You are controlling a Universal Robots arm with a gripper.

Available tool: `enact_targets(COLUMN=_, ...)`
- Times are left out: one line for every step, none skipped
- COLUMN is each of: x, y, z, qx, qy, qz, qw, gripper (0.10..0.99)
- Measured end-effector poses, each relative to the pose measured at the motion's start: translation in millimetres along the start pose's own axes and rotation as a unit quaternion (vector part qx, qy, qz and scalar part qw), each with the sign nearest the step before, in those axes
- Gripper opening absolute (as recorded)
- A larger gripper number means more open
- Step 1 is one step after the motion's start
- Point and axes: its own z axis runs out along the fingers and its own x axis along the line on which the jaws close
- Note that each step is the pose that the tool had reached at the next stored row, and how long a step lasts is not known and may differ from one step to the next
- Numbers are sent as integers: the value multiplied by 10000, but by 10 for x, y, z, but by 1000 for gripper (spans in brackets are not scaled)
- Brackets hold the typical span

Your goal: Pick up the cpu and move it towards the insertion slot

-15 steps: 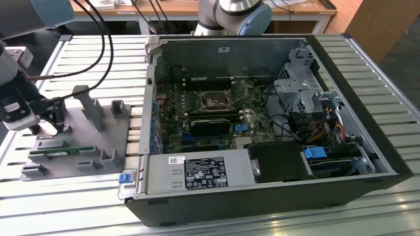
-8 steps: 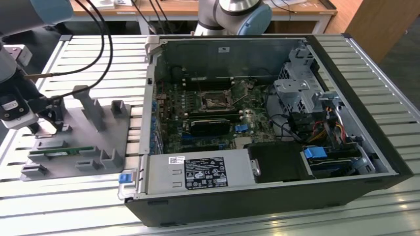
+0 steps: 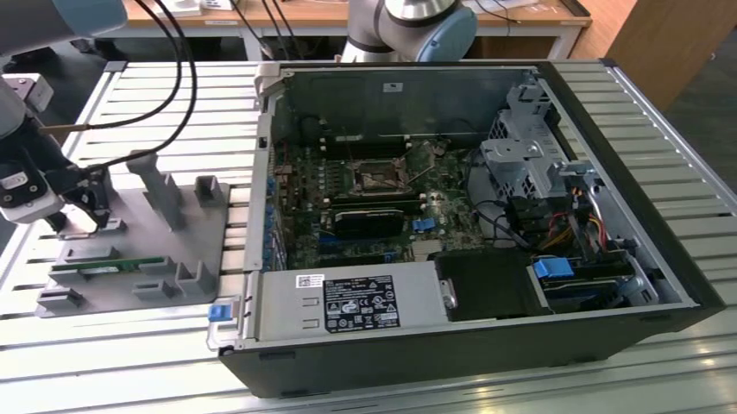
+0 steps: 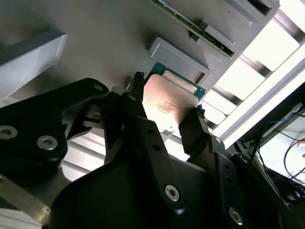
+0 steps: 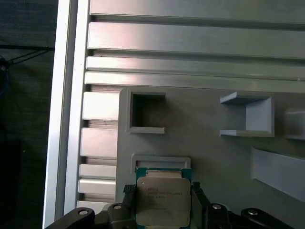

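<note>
my arm low at the exterior view's left, my gripper pointing down, its two black fingers pressed on opposite edges of the cpu

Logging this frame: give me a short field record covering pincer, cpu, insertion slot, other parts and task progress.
pincer: low over the grey fixture tray, shut on two opposite edges of the cpu
cpu: silver top up, held in the pincer at its pocket on the tray; whether it is lifted cannot be told
insertion slot: inside the open computer case, dark centre showing, toward the exterior view's right of the pincer
memory stick: lying on the tray, untouched
progress: cpu gripped, not yet moved toward the slot
</note>
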Motion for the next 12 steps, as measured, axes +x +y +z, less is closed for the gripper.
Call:
enact_targets(x=0, y=0, z=-11, qx=0, qy=0, qz=0, qw=10000, gripper=545)
enact_targets(x=0, y=1, z=-21, qx=0, qy=0, qz=0, qw=10000, gripper=545)
enact_targets(x=0, y=1, z=-28, qx=0, qy=-1, qz=0, qw=10000, gripper=545)
enact_targets(x=0, y=2, z=-35, qx=1, qy=0, qz=0, qw=10000, gripper=545)
enact_targets(x=0, y=2, z=-42, qx=0, qy=-1, qz=0, qw=10000, gripper=545)
enact_targets(x=0, y=2, z=-47, qx=0, qy=-1, qz=0, qw=10000, gripper=545)
enact_targets(x=0, y=3, z=-52, qx=0, qy=-1, qz=0, qw=10000, gripper=545)
enact_targets(x=0, y=3, z=-53, qx=0, qy=-2, qz=0, qw=10000, gripper=545)
enact_targets(x=0, y=3, z=-55, qx=0, qy=-2, qz=0, qw=10000, gripper=545)
enact_targets(x=1, y=3, z=-59, qx=0, qy=0, qz=0, qw=10000, gripper=545)
enact_targets(x=1, y=3, z=-62, qx=0, qy=0, qz=0, qw=10000, gripper=545)
enact_targets(x=1, y=3, z=-64, qx=0, qy=-1, qz=0, qw=10000, gripper=545)
